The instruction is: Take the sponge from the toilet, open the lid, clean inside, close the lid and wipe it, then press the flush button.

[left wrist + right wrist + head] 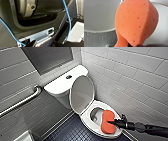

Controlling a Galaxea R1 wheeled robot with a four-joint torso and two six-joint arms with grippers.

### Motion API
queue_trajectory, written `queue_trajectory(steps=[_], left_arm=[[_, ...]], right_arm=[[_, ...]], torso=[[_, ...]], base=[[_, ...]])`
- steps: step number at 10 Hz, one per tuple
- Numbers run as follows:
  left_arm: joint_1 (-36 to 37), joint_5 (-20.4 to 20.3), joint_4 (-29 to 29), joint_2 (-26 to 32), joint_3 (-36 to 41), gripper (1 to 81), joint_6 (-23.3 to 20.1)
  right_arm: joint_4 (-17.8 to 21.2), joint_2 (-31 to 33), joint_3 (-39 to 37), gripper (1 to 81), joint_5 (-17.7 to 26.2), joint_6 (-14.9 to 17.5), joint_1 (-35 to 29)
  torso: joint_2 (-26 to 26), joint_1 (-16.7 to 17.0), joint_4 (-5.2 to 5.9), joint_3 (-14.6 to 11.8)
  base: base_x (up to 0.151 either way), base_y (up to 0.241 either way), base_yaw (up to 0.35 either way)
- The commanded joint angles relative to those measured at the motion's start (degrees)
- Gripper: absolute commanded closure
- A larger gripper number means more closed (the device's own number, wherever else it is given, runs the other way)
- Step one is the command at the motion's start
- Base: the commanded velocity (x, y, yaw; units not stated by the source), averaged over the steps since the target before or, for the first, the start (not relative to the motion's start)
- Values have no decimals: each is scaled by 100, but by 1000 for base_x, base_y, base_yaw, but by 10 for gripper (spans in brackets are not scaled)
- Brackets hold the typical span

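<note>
1. The right gripper [113, 122], reaching in from the right, was closed on the sponge [107, 121], pinching it at about its narrow waist.
2. The orange-red sponge hung over the near right side of the toilet [86, 116], above the seat and the open bowl; whether it touched the ceramic could not be told.
3. The lid [82, 94] stood raised against the tank, with the flush button [68, 77] on the tank top behind it.
4. Seen from the right wrist, the sponge [134, 22] showed a pitted, porous face. It was judged light and soft, likely to squash and bend under pressure, so a grip at the waist looked the most secure.
5. The glossy bowl was judged hard and slippery, letting the sponge slide easily.
6. Whether the left gripper [32, 44] was open or closed could not be told.
</note>
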State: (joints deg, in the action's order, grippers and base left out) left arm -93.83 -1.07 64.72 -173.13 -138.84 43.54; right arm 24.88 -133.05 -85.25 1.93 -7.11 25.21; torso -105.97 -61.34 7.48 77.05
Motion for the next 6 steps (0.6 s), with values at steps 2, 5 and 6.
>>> queue_trajectory(steps=[2,5,6], left_arm=[[-272,301,-30,50,58,10,-13],[-272,301,-30,59,58,10,-4],[-272,301,-30,59,58,10,5]], right_arm=[[236,-1656,-1870,811,1407,-124,-1478],[219,-2455,-2537,811,1416,-484,-1663],[228,-2683,-2826,811,1416,-614,-1715]], torso=[[0,0,0,0],[0,0,0,0],[0,0,0,0]], base=[[0,0,0],[0,0,0],[0,0,0]])
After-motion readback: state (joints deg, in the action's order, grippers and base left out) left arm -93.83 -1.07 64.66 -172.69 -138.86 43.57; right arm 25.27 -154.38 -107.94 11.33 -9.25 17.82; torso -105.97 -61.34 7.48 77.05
